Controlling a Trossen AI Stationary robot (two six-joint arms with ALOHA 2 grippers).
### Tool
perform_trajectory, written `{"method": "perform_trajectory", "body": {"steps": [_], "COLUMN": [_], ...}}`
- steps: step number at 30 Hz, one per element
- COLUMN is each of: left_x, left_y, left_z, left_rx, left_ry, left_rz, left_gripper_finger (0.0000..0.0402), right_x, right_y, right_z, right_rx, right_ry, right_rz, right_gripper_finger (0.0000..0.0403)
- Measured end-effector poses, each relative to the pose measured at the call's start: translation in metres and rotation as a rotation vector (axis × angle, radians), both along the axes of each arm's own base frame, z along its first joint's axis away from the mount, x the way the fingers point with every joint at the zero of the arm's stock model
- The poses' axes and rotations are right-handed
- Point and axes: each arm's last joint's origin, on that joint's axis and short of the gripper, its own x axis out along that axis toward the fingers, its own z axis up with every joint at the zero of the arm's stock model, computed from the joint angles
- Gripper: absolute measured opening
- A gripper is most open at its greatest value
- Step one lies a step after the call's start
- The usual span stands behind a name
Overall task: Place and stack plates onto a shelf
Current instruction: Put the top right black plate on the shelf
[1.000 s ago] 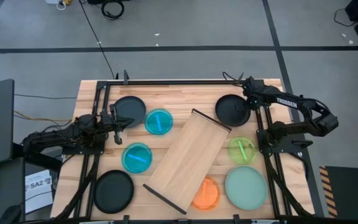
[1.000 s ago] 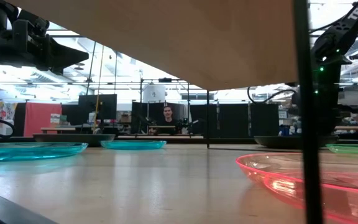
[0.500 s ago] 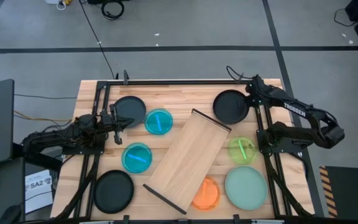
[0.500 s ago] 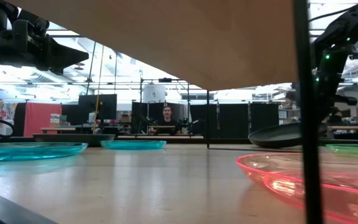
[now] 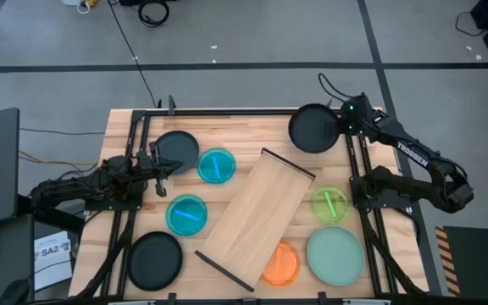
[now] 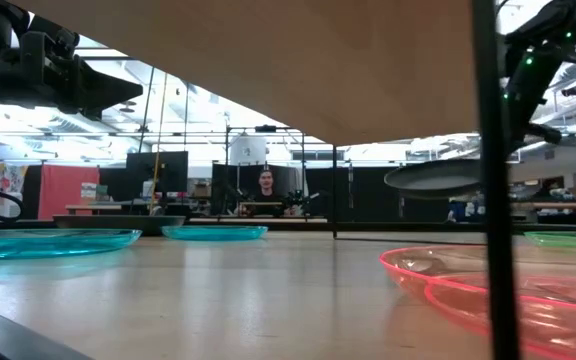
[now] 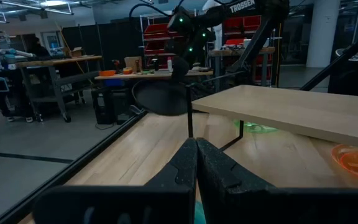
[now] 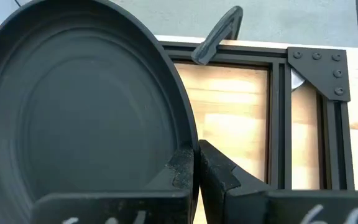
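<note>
Right gripper [image 5: 343, 121] pinches the black plate's [image 5: 313, 128] rim, now lifted clear above the table's [image 5: 252, 127] far edge.

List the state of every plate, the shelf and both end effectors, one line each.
black plate: lifted off the table, pinched at its rim
right end effector: shut on black plate
left end effector: shut, empty
second black plate: flat on table
third black plate: flat on table
shelf: raised on legs, bare
mint plate: flat on table
</note>
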Motion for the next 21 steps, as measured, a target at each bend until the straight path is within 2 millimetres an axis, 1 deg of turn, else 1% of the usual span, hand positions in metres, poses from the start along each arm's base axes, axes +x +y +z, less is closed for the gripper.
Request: {"method": "perform_trajectory", "body": {"steps": [8, 13, 16, 21], "left_x": [0.0, 0.0, 0.0, 0.0], "left_y": [0.0, 0.0, 0.0, 0.0], "left_z": [0.0, 0.0, 0.0, 0.0], "left_rx": [0.0, 0.0, 0.0, 0.0], "left_ry": [0.0, 0.001, 0.0, 0.0], "left_rz": [0.0, 0.0, 0.0, 0.0], "left_gripper_finger": [0.0011, 0.0011, 0.0011, 0.0011], "right_x": [0.001, 0.002, 0.002, 0.002], "right_y": [-0.002, -0.003, -0.003, 0.001], "right_z": [0.012, 0.015, 0.016, 0.025], "right_rx": [-0.024, -0.034, -0.04, -0.067], "right_ry": [-0.074, -0.123, -0.141, -0.252], "right_rz": [-0.055, -0.095, -0.097, -0.07], "right_gripper_finger": [0.0013, 0.0013, 0.0013, 0.0013]}}
